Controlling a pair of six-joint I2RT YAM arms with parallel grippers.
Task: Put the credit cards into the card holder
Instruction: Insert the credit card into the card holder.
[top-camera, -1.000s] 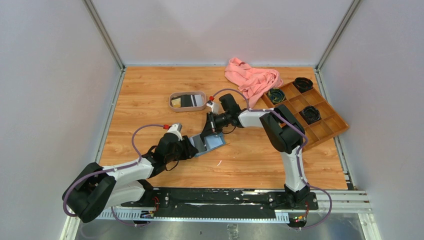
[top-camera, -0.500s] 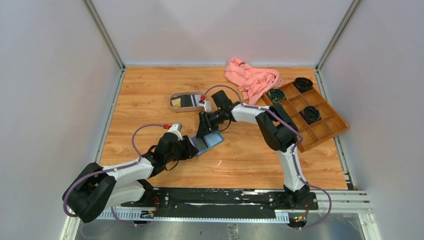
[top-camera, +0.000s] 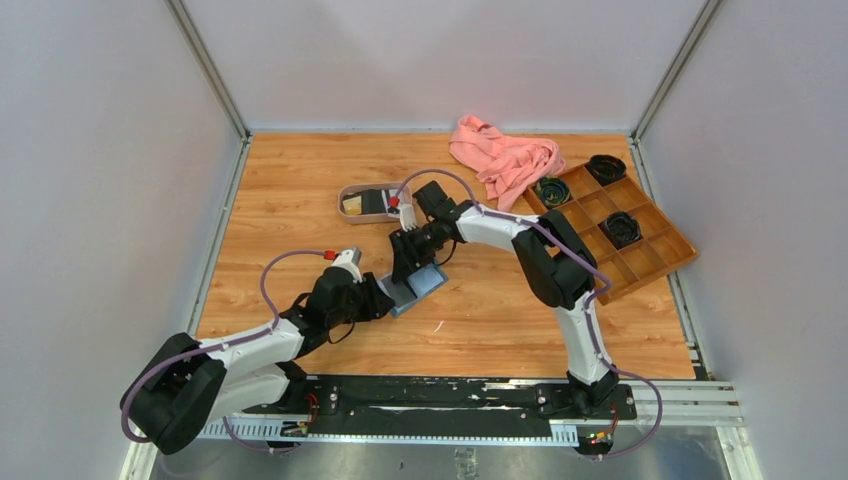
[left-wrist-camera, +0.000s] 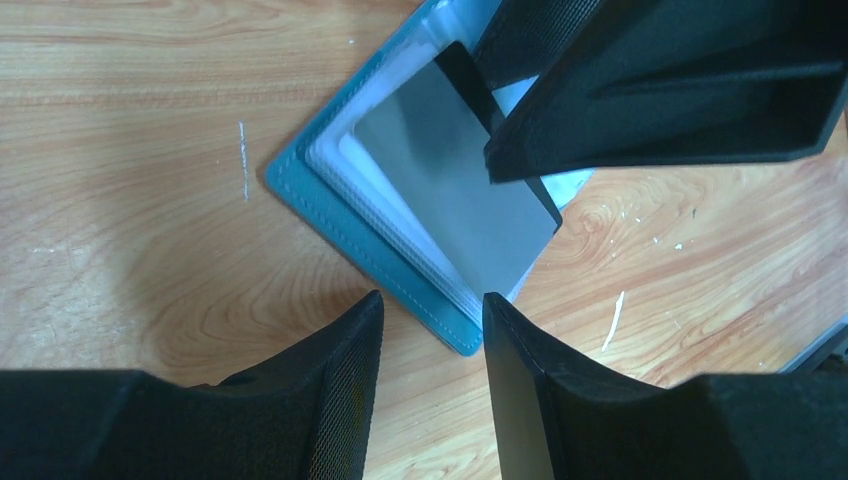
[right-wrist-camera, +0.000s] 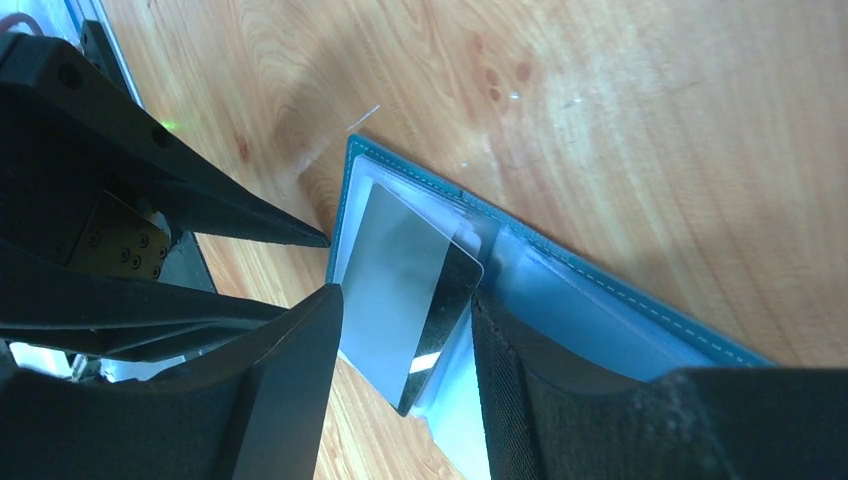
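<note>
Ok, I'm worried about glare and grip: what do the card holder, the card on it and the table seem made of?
Card holder: probably leather or imitation, matte teal, stitched rim; clear glossy sleeves inside. Card: likely plastic, dark, mirror-shiny, thin straight edges. Table: wood or laminate, visible grain, faint sheen.

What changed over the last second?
The right gripper turned above the card holder and opened, letting go of the dark card, which now lies on the open holder. The left gripper stayed at its near corner, jaws apart. The tray, cloth and box didn't move.
</note>
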